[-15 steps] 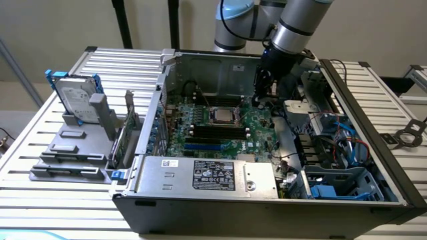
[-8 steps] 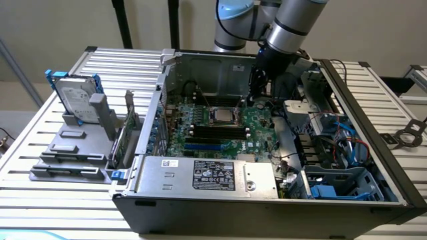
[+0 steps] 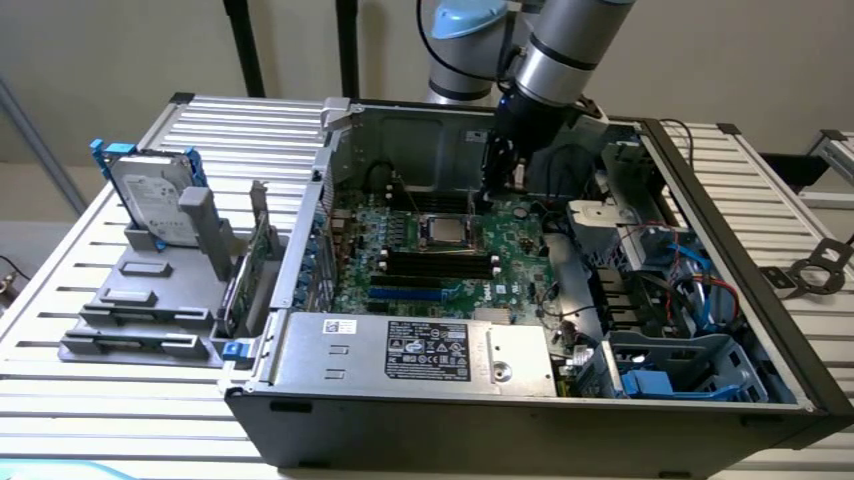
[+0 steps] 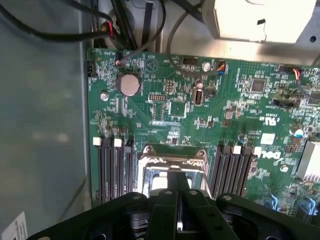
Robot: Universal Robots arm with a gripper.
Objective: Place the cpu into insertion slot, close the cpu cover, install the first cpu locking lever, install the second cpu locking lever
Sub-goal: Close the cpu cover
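My gripper hangs inside the open computer case, over the motherboard near the case's rear wall. My fingers are drawn together until the tips all but meet, and nothing is pinched between them. They point at the insertion slot in the middle of the board and hide its centre from my wrist camera. The cpu lies in that slot, silvery top up, with the cpu cover framing it. Banks of black memory slots flank the socket closely. A coin cell battery sits nearer the board's edge, black cables loop beyond it, and the power supply fills the case's front edge.
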